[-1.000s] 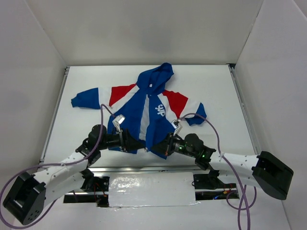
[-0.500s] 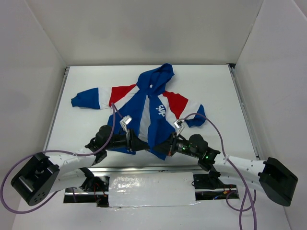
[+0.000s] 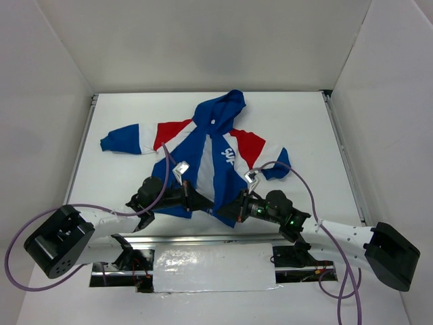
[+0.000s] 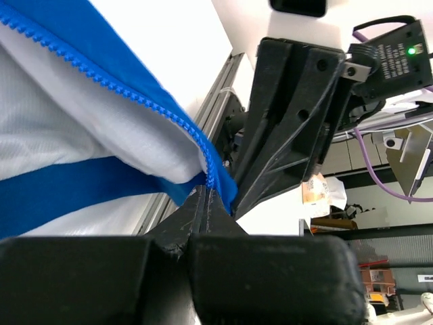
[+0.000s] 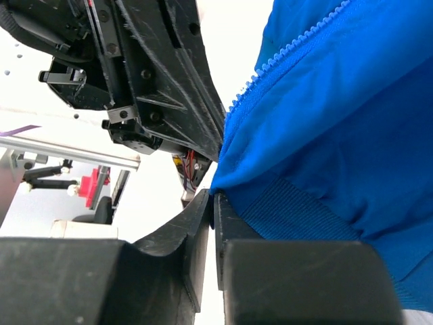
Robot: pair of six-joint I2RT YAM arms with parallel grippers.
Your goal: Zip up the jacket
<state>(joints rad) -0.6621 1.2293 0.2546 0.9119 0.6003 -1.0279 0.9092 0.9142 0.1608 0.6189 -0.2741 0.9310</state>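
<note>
Pinching the bottom end of one zipper edge, the left pincer (image 4: pixel 206 193) has its jaws pressed together on the jacket (image 3: pixel 203 159) at its near hem. Just beside it, the right pincer (image 5: pixel 211 196) stands nearly closed on the ribbed hem of the other front corner, apparently nipping it. Beyond both, the jacket lies flat on the white desk (image 3: pixel 304 128), with its sleeves spread sideways and its hood farthest away.

The blue, red and white hooded fabric jacket (image 3: pixel 210 152) covered the middle of the white table (image 3: pixel 318 128); bare surface lay free at both sides. At its hem, the black left gripper (image 3: pixel 199 202) and black right gripper (image 3: pixel 224 212) almost met.
</note>
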